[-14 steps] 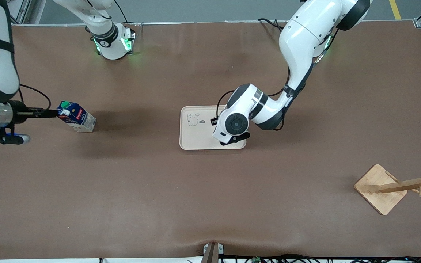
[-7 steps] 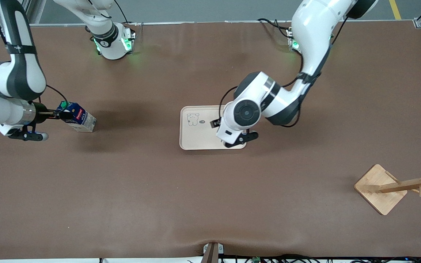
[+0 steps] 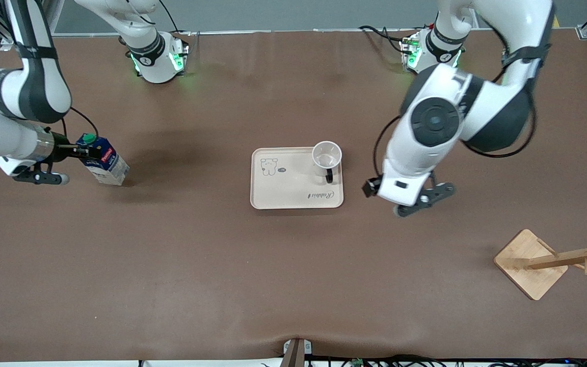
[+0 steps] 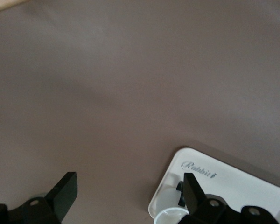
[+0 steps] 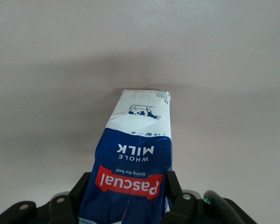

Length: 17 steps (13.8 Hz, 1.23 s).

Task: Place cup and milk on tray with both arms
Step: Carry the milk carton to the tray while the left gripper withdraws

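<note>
Cup set on the tray, milk gripped near its top and ready to travel.

The cup (image 3: 326, 155) stands upright on the tray (image 3: 283, 193) at the corner toward the left arm's end — rigid and light. The left gripper (image 4: 130, 198) hangs released over bare table just beside the tray. The right gripper (image 5: 126, 191) is clenched on the milk (image 3: 101, 161), which tilts on the table toward the right arm's end — a small paperboard carton, probably soft-walled and top-heavy, so a firm, moderate squeeze below the gable seems safest.
</note>
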Motion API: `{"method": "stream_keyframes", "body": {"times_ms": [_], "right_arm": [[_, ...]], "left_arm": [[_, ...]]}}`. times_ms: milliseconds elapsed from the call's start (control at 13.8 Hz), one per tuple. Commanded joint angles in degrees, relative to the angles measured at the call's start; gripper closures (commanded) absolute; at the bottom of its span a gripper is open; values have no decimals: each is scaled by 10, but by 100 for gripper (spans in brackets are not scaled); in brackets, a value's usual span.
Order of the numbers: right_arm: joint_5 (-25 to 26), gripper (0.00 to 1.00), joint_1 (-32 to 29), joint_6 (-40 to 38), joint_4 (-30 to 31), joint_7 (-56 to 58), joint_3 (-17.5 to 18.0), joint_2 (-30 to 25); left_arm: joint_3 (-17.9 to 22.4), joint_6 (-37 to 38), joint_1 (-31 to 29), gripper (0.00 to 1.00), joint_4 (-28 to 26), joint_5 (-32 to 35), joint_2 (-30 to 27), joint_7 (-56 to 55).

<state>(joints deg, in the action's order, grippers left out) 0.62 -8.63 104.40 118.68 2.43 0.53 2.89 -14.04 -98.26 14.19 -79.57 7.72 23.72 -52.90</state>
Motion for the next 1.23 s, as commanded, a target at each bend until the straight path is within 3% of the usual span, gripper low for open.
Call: {"method": "stream_keyframes", "body": {"times_ms": [0, 145, 289, 506, 795, 1157], "right_arm": [[-4, 100, 31, -140, -132, -36, 5, 21], [-4, 100, 75, -218, -193, -99, 5, 44], [-16, 100, 135, -244, -208, -136, 5, 54], [-144, 100, 210, -236, -220, -256, 5, 82], [-224, 100, 305, -144, -249, -349, 5, 140], [-243, 100, 402, 38, -248, -395, 5, 219]], "left_arm": [[-2, 18, -56, 0, -15, 8, -41, 71], [-3, 27, -101, 0, -16, 8, -64, 142], [-3, 32, -132, 0, -16, 8, -80, 206], [-2, 37, -152, 0, -16, 8, -97, 233], [9, 44, -154, 0, -15, 8, -129, 261], [4, 45, -171, 0, -16, 6, -150, 289]]}}
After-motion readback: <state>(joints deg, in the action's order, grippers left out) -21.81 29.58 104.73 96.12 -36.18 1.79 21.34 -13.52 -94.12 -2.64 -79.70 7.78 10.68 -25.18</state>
